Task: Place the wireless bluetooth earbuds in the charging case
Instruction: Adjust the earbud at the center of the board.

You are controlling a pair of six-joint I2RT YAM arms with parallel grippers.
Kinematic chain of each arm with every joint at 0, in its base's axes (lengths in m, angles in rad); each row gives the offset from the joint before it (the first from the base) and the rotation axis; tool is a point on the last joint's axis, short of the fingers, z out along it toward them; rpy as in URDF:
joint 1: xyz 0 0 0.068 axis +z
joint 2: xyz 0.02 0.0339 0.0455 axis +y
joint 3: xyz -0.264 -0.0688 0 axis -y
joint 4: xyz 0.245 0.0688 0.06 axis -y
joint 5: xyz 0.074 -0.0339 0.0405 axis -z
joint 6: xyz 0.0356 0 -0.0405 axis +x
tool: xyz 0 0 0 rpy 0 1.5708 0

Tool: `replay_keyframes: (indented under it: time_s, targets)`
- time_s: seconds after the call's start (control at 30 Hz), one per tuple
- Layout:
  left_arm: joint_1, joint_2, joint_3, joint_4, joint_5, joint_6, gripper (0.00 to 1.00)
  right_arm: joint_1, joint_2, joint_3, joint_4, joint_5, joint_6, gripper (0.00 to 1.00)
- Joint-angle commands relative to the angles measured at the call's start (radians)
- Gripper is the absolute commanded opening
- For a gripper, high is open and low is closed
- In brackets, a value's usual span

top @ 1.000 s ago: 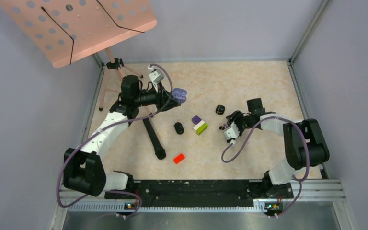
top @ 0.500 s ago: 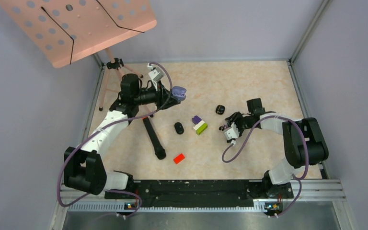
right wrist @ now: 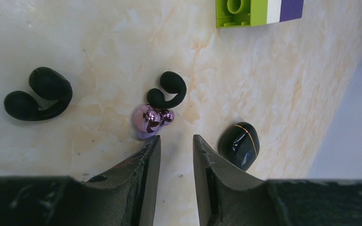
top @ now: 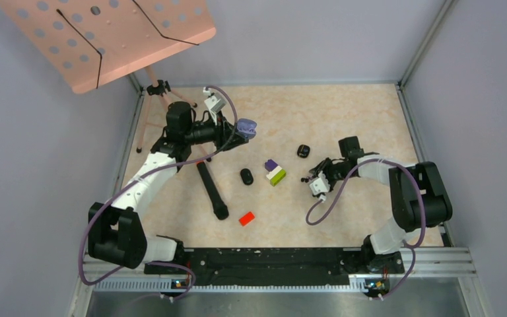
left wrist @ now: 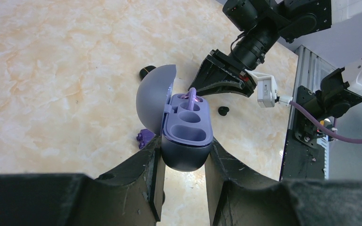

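Note:
My left gripper (left wrist: 185,144) is shut on the lower half of a purple charging case (left wrist: 187,128), held above the table with its lid open. One pale purple earbud (left wrist: 191,95) sits in the far socket and the near socket is empty. The case also shows in the top view (top: 246,127). My right gripper (right wrist: 175,140) is low over the table, open a little and empty. A glossy pale purple earbud (right wrist: 148,121) lies just ahead of its left fingertip. Two black earbuds (right wrist: 38,94) (right wrist: 168,89) lie further out.
A closed black case (right wrist: 239,145) lies right of my right fingers, and another (top: 247,176) is mid-table. A green, white and purple block (top: 275,172) and a red block (top: 246,218) lie nearby. A loose black rod (top: 211,191) crosses the left side.
My right gripper has slid slightly toward the near edge. My left gripper with the case has shifted a little and now holds still.

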Motion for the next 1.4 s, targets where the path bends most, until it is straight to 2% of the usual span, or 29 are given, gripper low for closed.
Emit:
replay_keyframes:
  time_s: [0.0,0.27,0.53,0.7,0.9,1.03,1.37]
  targets:
    - [0.006,-0.028,0.004,0.036,-0.005,0.013,0.00,0.029,0.017,0.021,-0.200,0.017,-0.438,0.25]
    - [0.008,-0.023,0.007,0.036,-0.007,0.015,0.00,0.044,-0.003,0.026,-0.316,0.051,-0.444,0.11]
    - [0.008,-0.017,-0.003,0.064,-0.007,-0.004,0.00,0.072,-0.111,0.016,-0.444,0.051,-0.306,0.10]
    - [0.009,-0.009,-0.006,0.086,-0.007,-0.018,0.00,0.108,-0.165,0.018,-0.453,0.041,-0.152,0.10]
    - [0.009,-0.004,-0.005,0.086,-0.005,-0.019,0.00,0.105,-0.137,0.104,-0.452,0.090,-0.065,0.11]
    - [0.009,-0.004,-0.009,0.091,-0.010,-0.020,0.00,0.102,-0.084,0.145,-0.440,0.109,-0.081,0.15]
    - [0.011,-0.015,-0.022,0.084,-0.020,-0.011,0.00,0.112,0.011,0.178,-0.415,0.106,-0.110,0.39]
